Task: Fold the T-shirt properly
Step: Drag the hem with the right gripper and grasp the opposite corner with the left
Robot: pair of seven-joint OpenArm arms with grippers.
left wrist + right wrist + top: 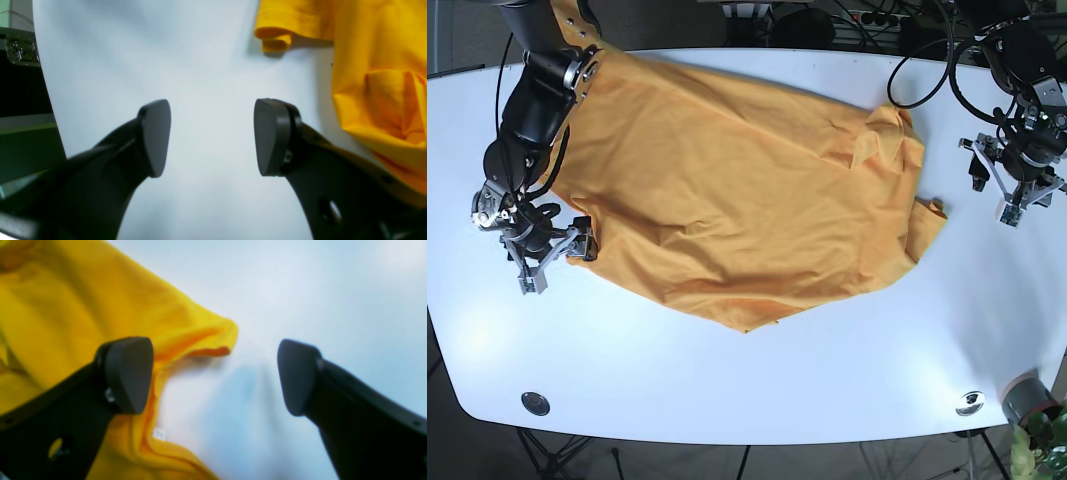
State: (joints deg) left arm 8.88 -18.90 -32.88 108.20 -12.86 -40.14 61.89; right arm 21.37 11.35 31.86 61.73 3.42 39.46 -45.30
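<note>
Black fingers [130,373], yellow T-shirt [737,190], small white unreadable label [159,434]

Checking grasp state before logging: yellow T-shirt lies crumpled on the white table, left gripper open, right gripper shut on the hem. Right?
Not quite. The right gripper is open too, holding nothing: the right wrist view shows its jaws spread beside the yellow T-shirt. The rest stands.

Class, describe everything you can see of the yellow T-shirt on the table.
The T-shirt is yellow-orange soft cloth, spread out unfolded and wrinkled across the white table. One end is bunched with a sleeve poking out near the left gripper; the other edge lies beside the right gripper. Both grippers are open and neither holds it.
</note>
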